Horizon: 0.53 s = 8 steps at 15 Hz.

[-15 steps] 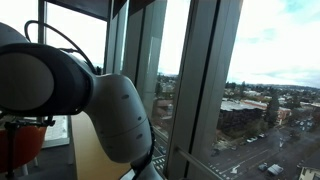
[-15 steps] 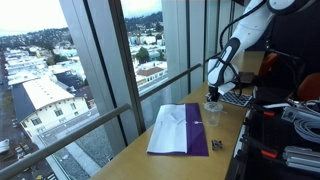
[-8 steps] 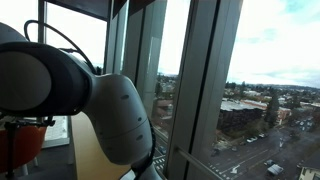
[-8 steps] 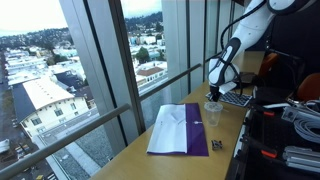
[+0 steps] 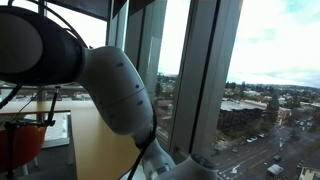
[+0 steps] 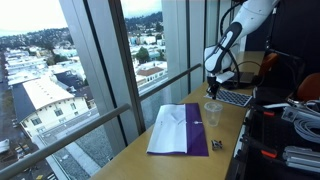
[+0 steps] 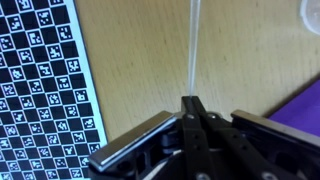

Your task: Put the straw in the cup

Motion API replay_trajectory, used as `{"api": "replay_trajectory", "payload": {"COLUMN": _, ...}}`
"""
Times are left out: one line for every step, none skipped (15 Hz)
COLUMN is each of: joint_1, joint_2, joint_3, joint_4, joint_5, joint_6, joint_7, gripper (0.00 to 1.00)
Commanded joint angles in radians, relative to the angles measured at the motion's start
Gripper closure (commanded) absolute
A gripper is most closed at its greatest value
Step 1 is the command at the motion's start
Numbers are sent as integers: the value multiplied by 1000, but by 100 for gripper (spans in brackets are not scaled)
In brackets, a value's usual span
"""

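In the wrist view my gripper [image 7: 190, 103] is shut on a thin clear straw [image 7: 194, 45] that sticks straight out from the fingertips over the wooden table. In an exterior view the gripper [image 6: 211, 83] hangs above and slightly behind the clear plastic cup [image 6: 212, 112], which stands upright on the table beside the purple cloth [image 6: 178, 130]. A curved clear edge [image 7: 308, 10] shows at the top right corner of the wrist view; I cannot tell whether it is the cup. In the exterior view by the window only the arm's white casing [image 5: 90, 80] shows.
A checkerboard calibration sheet [image 7: 45, 85] lies on the table to the left in the wrist view and behind the cup [image 6: 235, 98] in an exterior view. A small dark object [image 6: 217, 147] lies near the cloth. Cables and equipment [image 6: 290, 120] crowd the side. Window glass borders the table.
The arm has lifted straight up: the gripper with the straw rose higher above the cup, and the arm casing shifted in the window-side view.
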Motion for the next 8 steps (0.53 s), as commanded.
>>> {"api": "replay_trajectory", "payload": {"joint_1": 29, "joint_2": -200, "joint_3": 11, "joint_4": -90, "joint_5": -18, "joint_6": -176, "joint_7": 9, "gripper": 100}}
{"api": "replay_trajectory", "payload": {"joint_1": 28, "joint_2": -250, "joint_3": 28, "joint_4": -104, "joint_5": -9, "joint_6": -228, "joint_7": -10, "gripper": 100}}
{"api": "replay_trajectory", "payload": {"joint_1": 28, "joint_2": -297, "joint_3": 46, "joint_4": -119, "joint_5": 4, "joint_6": -277, "joint_7": -26, "gripper": 100}}
{"api": "replay_trajectory", "payload": {"joint_1": 25, "joint_2": -337, "joint_3": 67, "joint_4": -130, "joint_5": 24, "joint_6": -331, "joint_7": -42, "gripper": 100}}
{"api": "replay_trajectory", "payload": {"joint_1": 21, "joint_2": -368, "joint_3": 89, "joint_4": -133, "joint_5": 47, "joint_6": -383, "joint_7": -61, "gripper": 100}}
{"api": "replay_trajectory", "payload": {"joint_1": 20, "joint_2": -398, "joint_3": 109, "joint_4": -141, "joint_5": 77, "joint_6": -438, "joint_7": -73, "gripper": 100}}
{"api": "replay_trajectory", "payload": {"joint_1": 23, "joint_2": -424, "joint_3": 119, "joint_4": -143, "joint_5": 106, "joint_6": -498, "joint_7": -77, "gripper": 100}}
{"api": "replay_trajectory", "payload": {"joint_1": 26, "joint_2": -451, "joint_3": 130, "joint_4": -150, "joint_5": 137, "joint_6": -552, "joint_7": -84, "gripper": 100}}
